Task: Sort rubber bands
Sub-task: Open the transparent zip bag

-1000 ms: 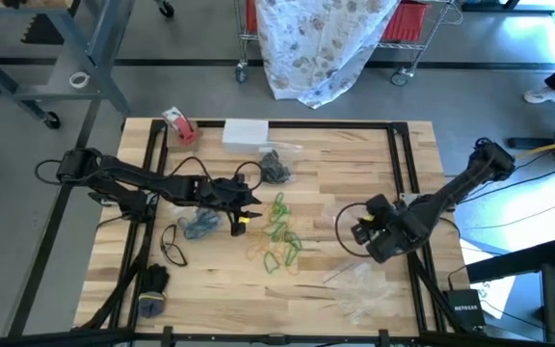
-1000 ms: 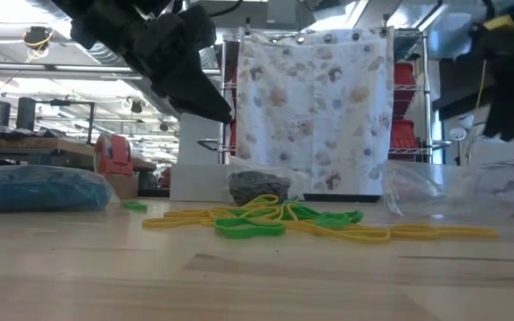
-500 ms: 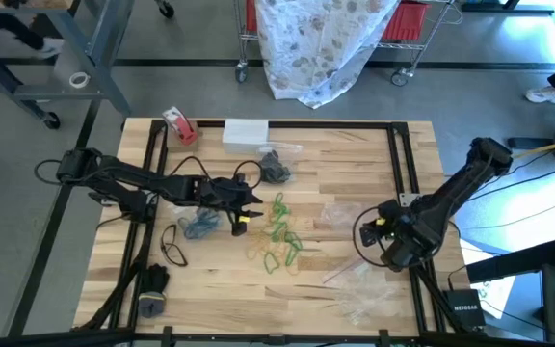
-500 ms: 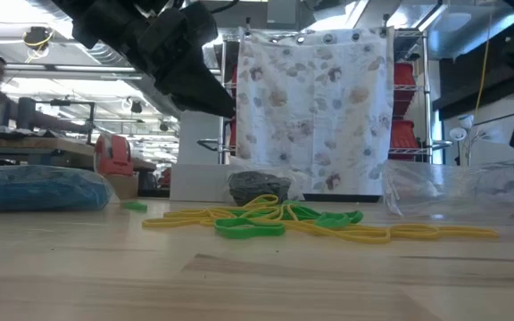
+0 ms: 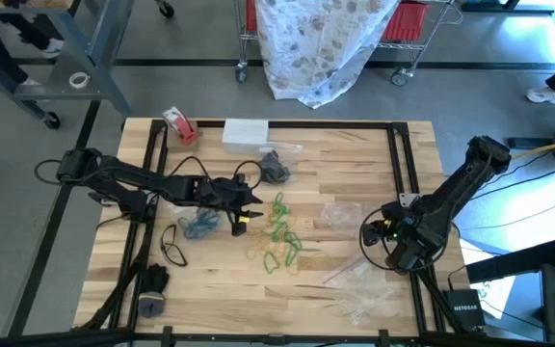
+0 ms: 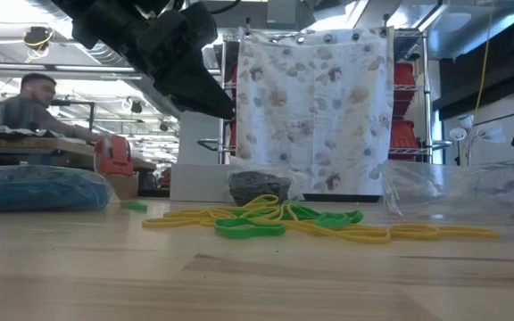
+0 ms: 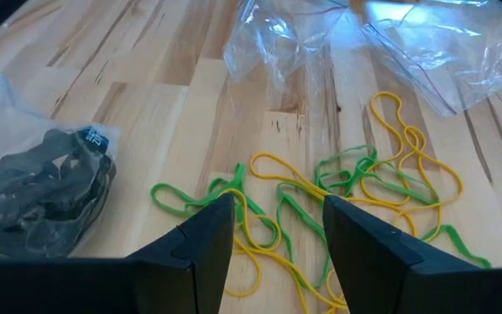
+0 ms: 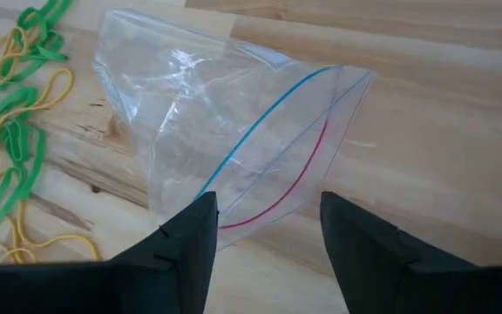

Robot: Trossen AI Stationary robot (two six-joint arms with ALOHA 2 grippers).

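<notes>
We see two dark arms made of thick round links, with thin black cables looping beside them. The left gripper (image 5: 249,211) shows a small yellow spot. The right gripper (image 8: 264,228) has two flat black fingers with slanted, pointed tips.

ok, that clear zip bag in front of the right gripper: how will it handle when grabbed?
The clear zip bag looks empty, thin and creased, so probably floppy and very light. On the smooth wooden table it may slide rather than lift if pushed. The open right gripper would likely pinch one layer only.
</notes>
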